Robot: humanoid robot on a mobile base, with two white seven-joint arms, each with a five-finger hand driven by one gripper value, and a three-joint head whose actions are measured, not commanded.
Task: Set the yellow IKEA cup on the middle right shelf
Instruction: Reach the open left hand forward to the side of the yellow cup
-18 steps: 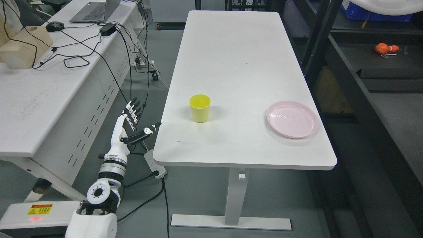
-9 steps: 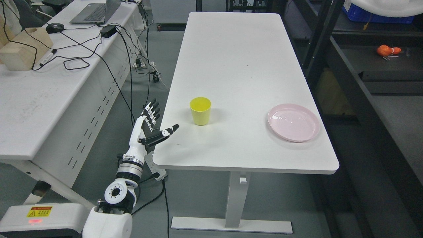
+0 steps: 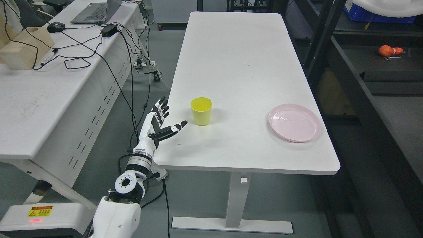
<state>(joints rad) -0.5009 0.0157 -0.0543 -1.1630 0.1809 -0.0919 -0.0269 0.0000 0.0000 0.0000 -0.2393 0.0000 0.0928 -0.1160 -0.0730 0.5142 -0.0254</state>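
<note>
A yellow cup (image 3: 201, 110) stands upright on the white table (image 3: 238, 66), near its left front part. My left hand (image 3: 165, 120) is open, fingers spread and thumb pointing right, over the table's left edge just left of the cup. It holds nothing and does not touch the cup. A dark shelf unit (image 3: 370, 76) stands to the right of the table. The right arm is out of view.
A pink plate (image 3: 294, 122) lies near the table's right front corner. A second white desk (image 3: 43, 86) at left carries a laptop (image 3: 96, 11), a wooden block (image 3: 24, 48) and cables. An orange object (image 3: 388, 50) lies on a shelf at right.
My left hand has moved right, from beside the table's left edge to over it, closer to the cup. The view has shifted slightly.
</note>
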